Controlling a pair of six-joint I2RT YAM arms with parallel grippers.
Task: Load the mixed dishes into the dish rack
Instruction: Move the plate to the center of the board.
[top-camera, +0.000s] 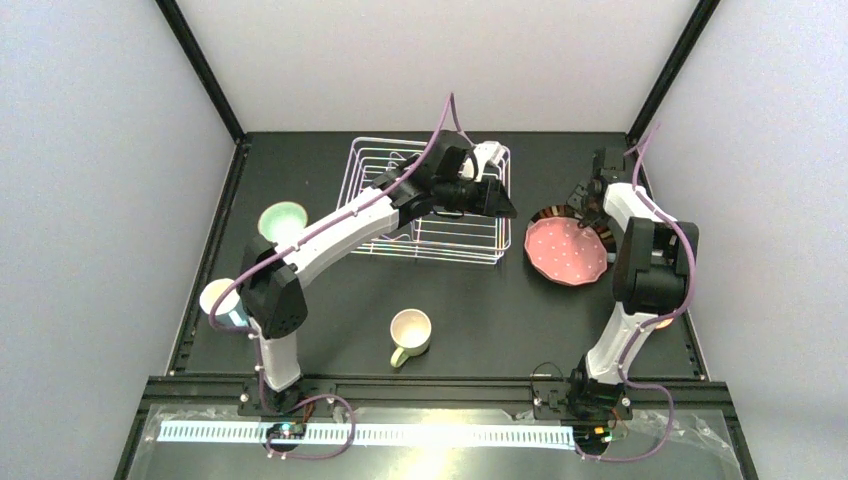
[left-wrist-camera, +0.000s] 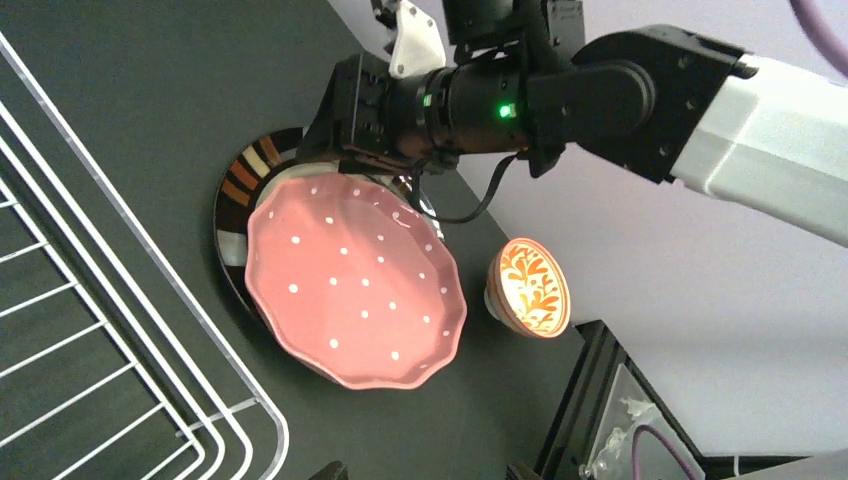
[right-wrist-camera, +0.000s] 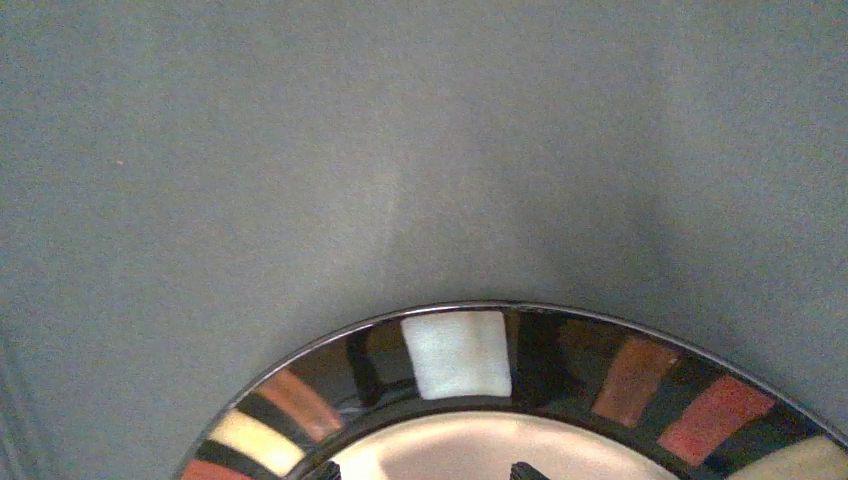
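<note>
1. Green bowl (top-camera: 282, 220) and blue mug (top-camera: 215, 297) stand at the left, the mug partly behind the left arm.
2. Cream mug (top-camera: 410, 333) stands near centre.
3. Rack (top-camera: 430, 212) sits far centre. Left gripper (top-camera: 505, 205) is over its right edge, jaws wide, empty.
4. Pink plate (top-camera: 567, 252) lies on dark plate (top-camera: 552, 212), right of the rack. Right gripper (top-camera: 585, 203) is over the dark plate's far rim, jaws wide, empty.
5. Orange bowl (left-wrist-camera: 530, 287) sits just right of the plates.

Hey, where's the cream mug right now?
Top view: the cream mug stands alone near the front edge, about centre, in front of the rack.
</note>
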